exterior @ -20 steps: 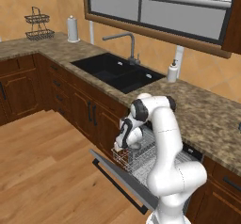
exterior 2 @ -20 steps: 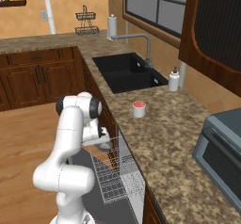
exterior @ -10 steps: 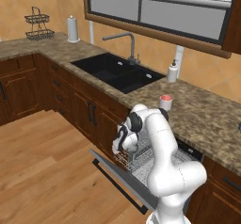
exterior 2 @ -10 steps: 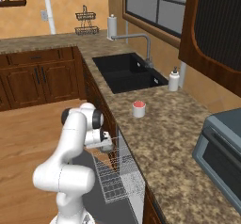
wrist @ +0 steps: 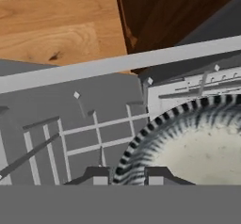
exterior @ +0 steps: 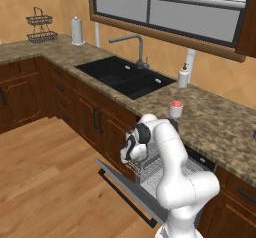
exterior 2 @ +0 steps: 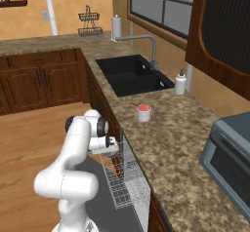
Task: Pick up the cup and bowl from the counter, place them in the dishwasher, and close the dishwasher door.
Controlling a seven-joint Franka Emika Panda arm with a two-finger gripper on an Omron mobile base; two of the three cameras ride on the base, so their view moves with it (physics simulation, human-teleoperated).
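The end effector [exterior: 131,158] hangs low over the white wire rack [exterior: 152,169] of the dishwasher [exterior: 165,174] in the left base view, at the end of the white arm that bends down from the lower right. Its fingers are too small here to tell how far apart they stand. The dishwasher door [exterior: 131,192] lies dropped open — a flat dark grey panel with a long dark bar handle along its near edge. The cup [exterior: 176,109], white with a pink-red rim, stands upright on the counter [exterior: 220,127] above the dishwasher, between the black sink [exterior: 124,78] and the counter's far end. A white soap bottle [exterior: 183,75] stands behind the sink's corner.

In the right base view the end effector [exterior 2: 111,146] sits at the far end of the wire rack [exterior 2: 124,182], just beside the counter [exterior 2: 171,148] edge. The cup [exterior 2: 144,113] stands on the speckled top, well apart from the hand. A grey-blue toaster oven [exterior 2: 229,153] sits at the right.

In the hand view the end effector [wrist: 127,175] shows two dark fingertips [wrist: 97,173] a little apart, and the rim of the bowl [wrist: 188,143] — grey and ribbed, with a pale inside — runs between them. Whether the fingers press the rim or stand clear of it, I cannot tell. The bowl rests in the rack [wrist: 94,129], with the grey door beneath it.
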